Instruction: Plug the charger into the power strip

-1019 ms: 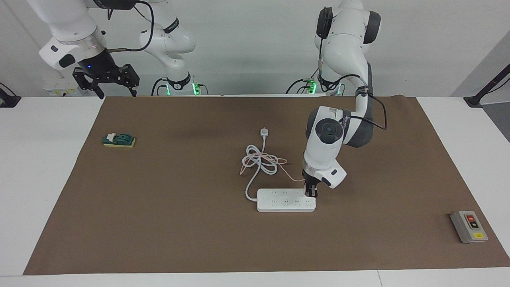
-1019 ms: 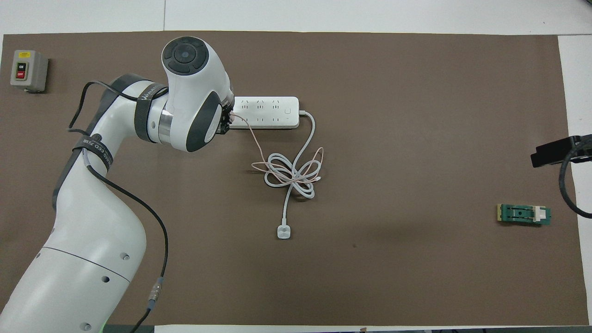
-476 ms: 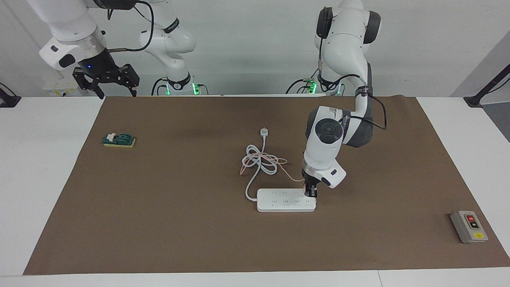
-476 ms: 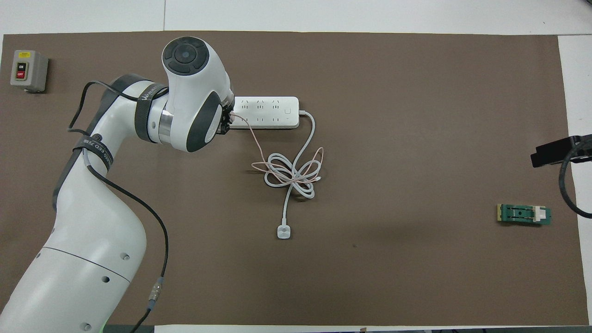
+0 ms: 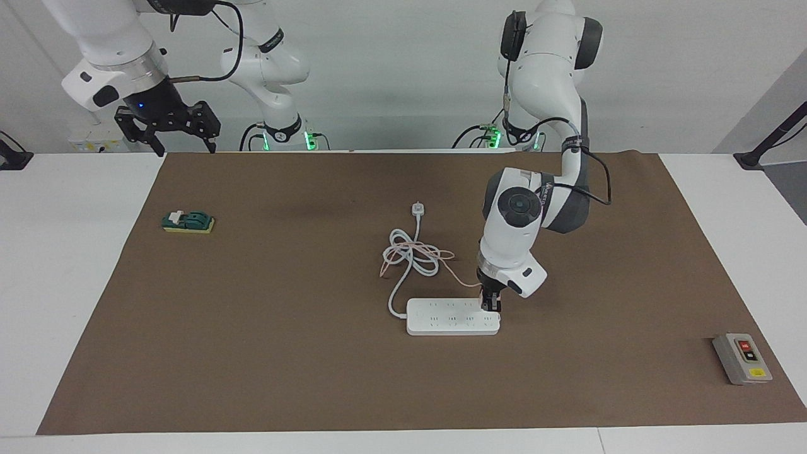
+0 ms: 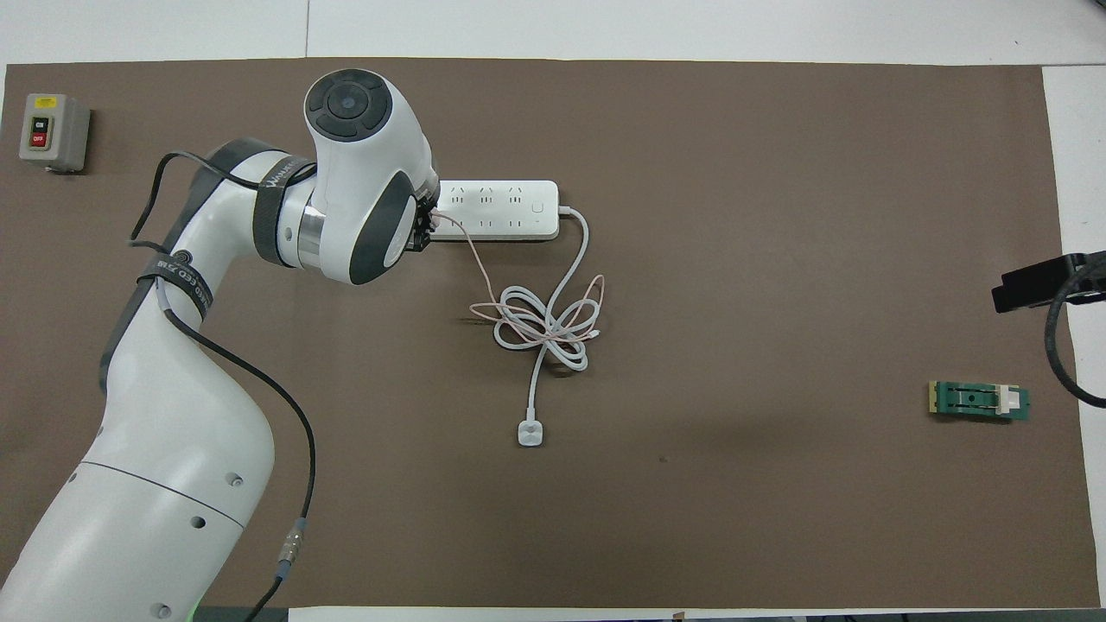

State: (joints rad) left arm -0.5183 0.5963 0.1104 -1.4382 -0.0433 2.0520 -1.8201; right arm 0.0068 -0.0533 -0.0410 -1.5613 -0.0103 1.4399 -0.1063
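The white power strip (image 5: 451, 317) (image 6: 501, 207) lies flat in the middle of the brown mat. My left gripper (image 5: 491, 304) (image 6: 423, 231) points straight down at the strip's end toward the left arm, shut on the charger. The fingers and wrist hide almost all of the charger's body. Its thin pink cable (image 5: 457, 272) (image 6: 473, 268) runs from the fingers to a loose tangle nearer the robots. Over the mat's edge at the right arm's end, my right gripper (image 5: 169, 135) hangs open and holds nothing; that arm waits.
The strip's thick white cord (image 5: 410, 252) (image 6: 540, 333) is coiled nearer the robots and ends in a small white plug (image 5: 417, 209) (image 6: 530, 432). A grey button box (image 5: 743, 358) (image 6: 54, 130) sits toward the left arm's end. A green block (image 5: 188, 221) (image 6: 979, 401) lies toward the right arm's end.
The left arm's wrist has shifted very slightly while its gripper stays at the strip's end. The right arm has not moved.
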